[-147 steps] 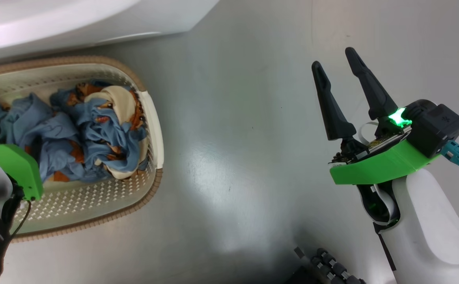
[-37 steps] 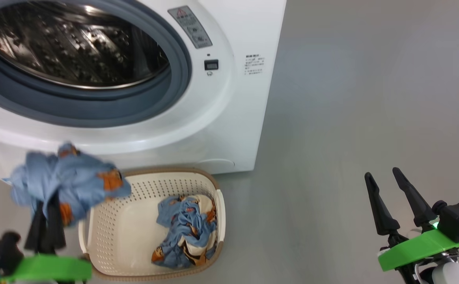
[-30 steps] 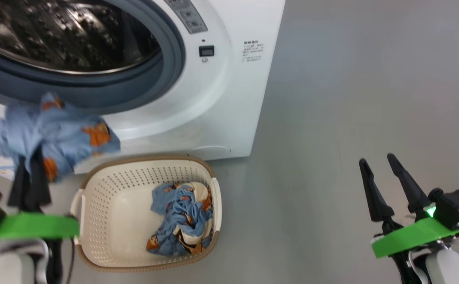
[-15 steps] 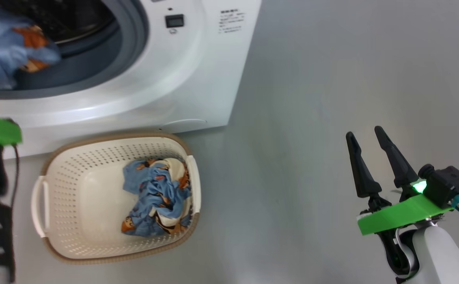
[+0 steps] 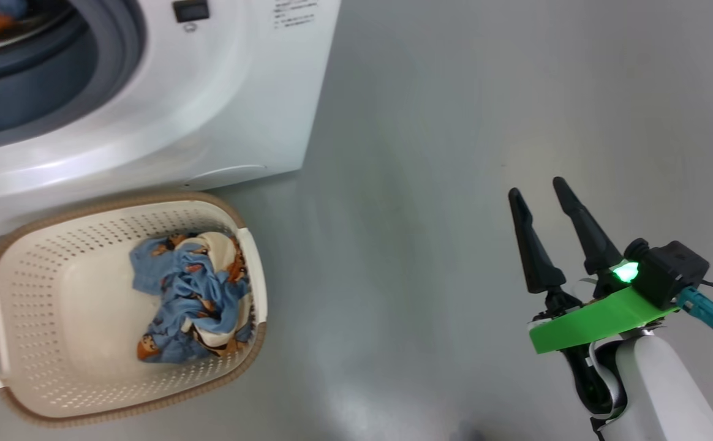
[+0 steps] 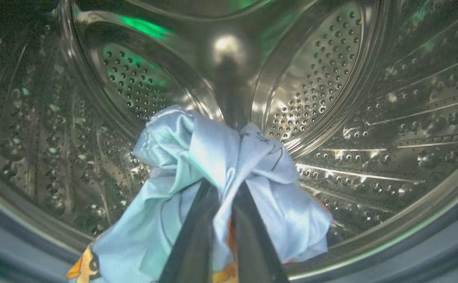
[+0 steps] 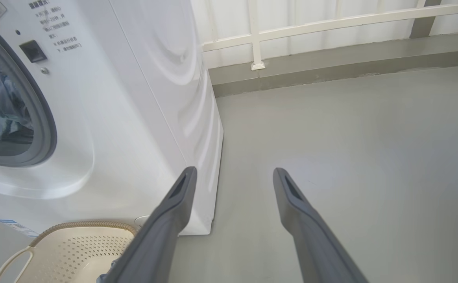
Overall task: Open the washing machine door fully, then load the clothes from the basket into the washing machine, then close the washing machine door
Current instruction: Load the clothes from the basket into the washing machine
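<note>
Inside the washing machine (image 5: 222,92) the left gripper (image 6: 224,188) has jaws pinching clothes (image 6: 189,157), seemingly hanging free; right of the machine, the right gripper (image 5: 535,187) has jaws spread.

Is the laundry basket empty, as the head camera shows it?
No, a crumpled bundle of light-blue printed clothes lies in the right part of the cream basket.

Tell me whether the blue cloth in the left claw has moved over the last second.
Yes. From below the opening of the washing machine, the cloth has gone inside: the left claw now holds it within the steel drum.
</note>
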